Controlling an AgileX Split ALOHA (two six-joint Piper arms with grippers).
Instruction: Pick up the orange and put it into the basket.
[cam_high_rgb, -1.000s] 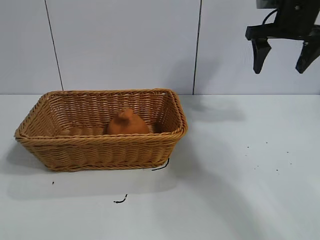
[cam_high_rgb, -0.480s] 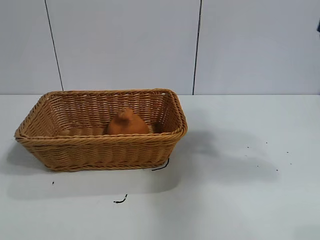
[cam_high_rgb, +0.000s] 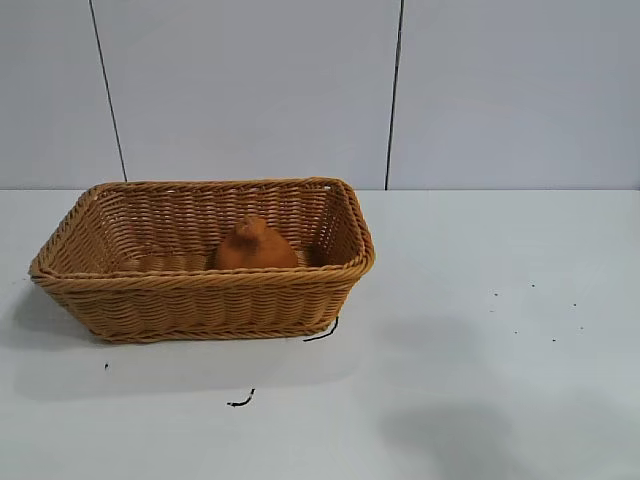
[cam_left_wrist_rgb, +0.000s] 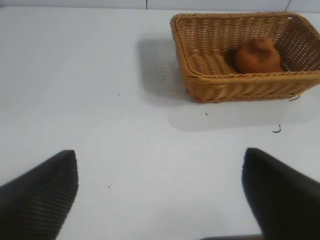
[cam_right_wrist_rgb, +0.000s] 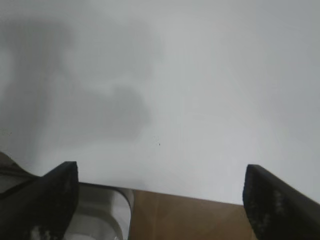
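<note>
The orange sits upright inside the tan wicker basket at the left of the table. Both also show in the left wrist view: the orange inside the basket, far from my left gripper. That gripper is open and empty above bare table. My right gripper is open and empty above the table's edge. Neither gripper shows in the exterior view.
Small black scraps lie on the white table in front of the basket. In the right wrist view the table's edge shows, with brown floor and a white object beyond it.
My right gripper, up at the top right of the exterior view a second ago, has moved out of that view. Its shadow has slid toward the table's front. Orange and basket have not moved.
</note>
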